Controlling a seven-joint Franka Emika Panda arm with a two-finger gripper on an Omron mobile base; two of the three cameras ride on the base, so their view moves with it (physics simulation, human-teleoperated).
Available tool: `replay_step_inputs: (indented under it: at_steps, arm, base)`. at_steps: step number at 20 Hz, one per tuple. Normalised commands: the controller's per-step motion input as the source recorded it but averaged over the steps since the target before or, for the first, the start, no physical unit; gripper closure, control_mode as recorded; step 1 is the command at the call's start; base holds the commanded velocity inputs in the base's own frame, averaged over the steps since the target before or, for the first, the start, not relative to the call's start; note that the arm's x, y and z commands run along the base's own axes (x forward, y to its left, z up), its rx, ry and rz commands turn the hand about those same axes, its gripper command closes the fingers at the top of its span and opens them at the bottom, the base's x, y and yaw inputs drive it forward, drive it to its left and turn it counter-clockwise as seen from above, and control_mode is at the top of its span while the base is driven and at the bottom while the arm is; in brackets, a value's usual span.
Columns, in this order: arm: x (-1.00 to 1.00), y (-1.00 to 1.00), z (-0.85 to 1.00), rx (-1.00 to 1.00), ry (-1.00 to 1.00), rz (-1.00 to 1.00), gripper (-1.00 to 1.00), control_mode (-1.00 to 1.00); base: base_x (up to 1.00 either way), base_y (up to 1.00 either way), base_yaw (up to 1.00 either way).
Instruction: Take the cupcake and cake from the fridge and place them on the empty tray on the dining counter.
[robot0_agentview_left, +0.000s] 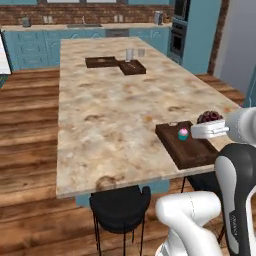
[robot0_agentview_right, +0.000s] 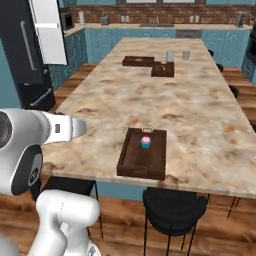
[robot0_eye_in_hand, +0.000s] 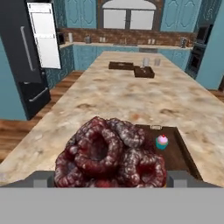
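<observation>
The dark red cake (robot0_eye_in_hand: 111, 153) with whitish specks is large in the hand view, held between my gripper (robot0_eye_in_hand: 111, 180) fingers, which are shut on it. In the left base view the cake (robot0_agentview_left: 209, 117) hangs just right of the tray (robot0_agentview_left: 192, 152), by the counter's near right edge. The teal-and-pink cupcake (robot0_agentview_left: 183, 133) stands upright in the tray's far half, seen too as the cupcake (robot0_agentview_right: 145, 142) and the cupcake (robot0_eye_in_hand: 162, 141). The tray (robot0_agentview_right: 131, 161) lies on the beige dining counter (robot0_agentview_left: 110, 115). The dark fridge (robot0_eye_in_hand: 24, 74) stands at the far left, one door open.
Two more dark trays (robot0_agentview_left: 101, 62) (robot0_agentview_left: 132, 67) and two glasses (robot0_agentview_left: 129, 54) sit at the counter's far end. Black stools (robot0_agentview_left: 120, 207) stand under the near edge. Teal cabinets (robot0_agentview_left: 35, 47) and an oven (robot0_agentview_left: 177, 35) line the back wall.
</observation>
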Motion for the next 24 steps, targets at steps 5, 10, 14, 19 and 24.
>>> replay_step_inputs:
  at_steps: [5,10,14,19,24]
  arm:
    - [0.00,0.00,0.00,0.00,0.00,0.00,1.00,1.00]
    - [0.00,0.00,0.00,0.00,0.00,0.00,1.00,1.00]
    - [0.00,0.00,0.00,0.00,0.00,0.00,1.00,1.00]
    - [0.00,0.00,0.00,0.00,0.00,0.00,1.00,1.00]
    - [0.00,0.00,0.00,0.00,0.00,0.00,1.00,1.00]
  base:
    - [0.45,-1.00,0.44]
    - [0.54,-0.80,0.32]
    - [0.53,-0.45,0.00]
    - [0.35,-0.32,-0.28]
    - [0.66,-0.27,-0.32]
